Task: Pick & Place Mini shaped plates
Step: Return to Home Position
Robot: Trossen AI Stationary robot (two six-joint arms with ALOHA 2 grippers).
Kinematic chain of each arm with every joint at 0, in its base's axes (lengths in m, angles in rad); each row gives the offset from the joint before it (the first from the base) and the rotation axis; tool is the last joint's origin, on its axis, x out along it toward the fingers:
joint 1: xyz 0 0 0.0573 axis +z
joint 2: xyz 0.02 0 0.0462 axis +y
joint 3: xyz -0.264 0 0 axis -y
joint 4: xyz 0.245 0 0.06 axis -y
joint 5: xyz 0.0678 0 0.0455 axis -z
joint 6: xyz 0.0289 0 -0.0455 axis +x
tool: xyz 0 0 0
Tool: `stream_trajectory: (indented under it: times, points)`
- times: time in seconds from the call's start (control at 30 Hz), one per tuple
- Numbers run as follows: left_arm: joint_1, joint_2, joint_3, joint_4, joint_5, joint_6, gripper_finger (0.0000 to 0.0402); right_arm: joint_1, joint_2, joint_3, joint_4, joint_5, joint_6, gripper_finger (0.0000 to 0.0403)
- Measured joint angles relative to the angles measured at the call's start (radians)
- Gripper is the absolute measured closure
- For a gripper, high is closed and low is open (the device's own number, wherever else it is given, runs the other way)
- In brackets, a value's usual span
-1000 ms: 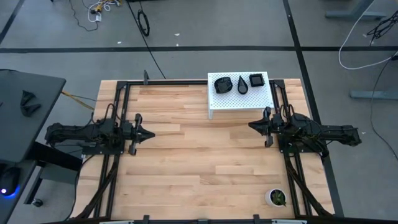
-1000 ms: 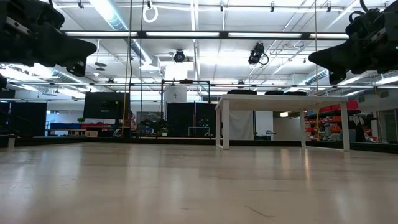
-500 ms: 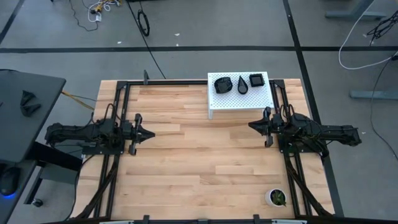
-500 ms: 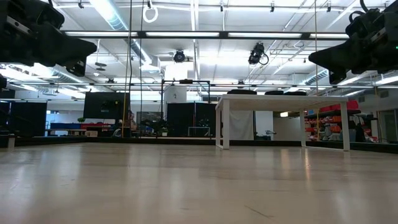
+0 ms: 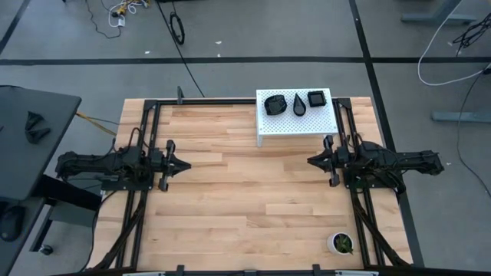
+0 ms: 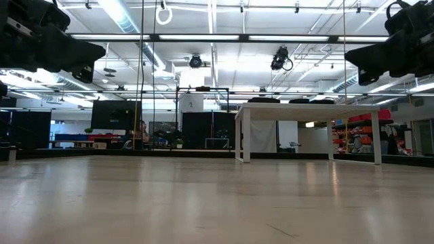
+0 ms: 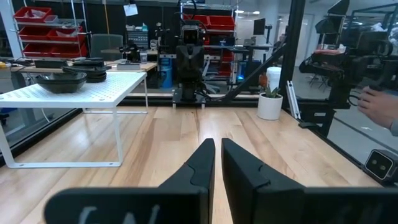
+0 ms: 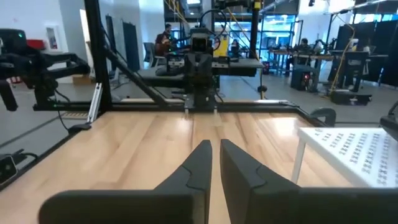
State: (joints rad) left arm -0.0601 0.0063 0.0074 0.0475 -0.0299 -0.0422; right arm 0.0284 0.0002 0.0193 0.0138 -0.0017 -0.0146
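Note:
Three glossy black mini shaped plates rest on top of a white perforated stand (image 5: 295,123) at the table's far right: a rounded one (image 5: 274,105), a teardrop (image 5: 299,104) and a square (image 5: 316,99). In the left wrist view they show as dark dishes (image 7: 62,81) on the stand. My left gripper (image 5: 186,163) hovers level at the table's left side, shut and holding nothing, as its own view (image 7: 217,144) shows. My right gripper (image 5: 311,160) hovers level at the right side, just nearer than the stand, also shut and holding nothing (image 8: 216,145).
A small white cup with green contents (image 5: 341,243) stands at the near right corner. Black frame rails (image 5: 146,130) run along the table's left and right sides. The wooden top between the arms is bare. A person's hand (image 7: 379,106) shows beyond the table.
My right gripper has swung a little toward the table's near edge, away from the stand, staying shut. The plates have not moved.

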Motion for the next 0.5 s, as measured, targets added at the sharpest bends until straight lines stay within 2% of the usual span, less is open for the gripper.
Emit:
stream_trajectory:
  times: [0.5]
  points:
    - [0.000,0.000,0.000,0.001,0.000,0.000,0.0369,0.011,0.020,-0.002,0.009,0.010,0.006,0.0364]
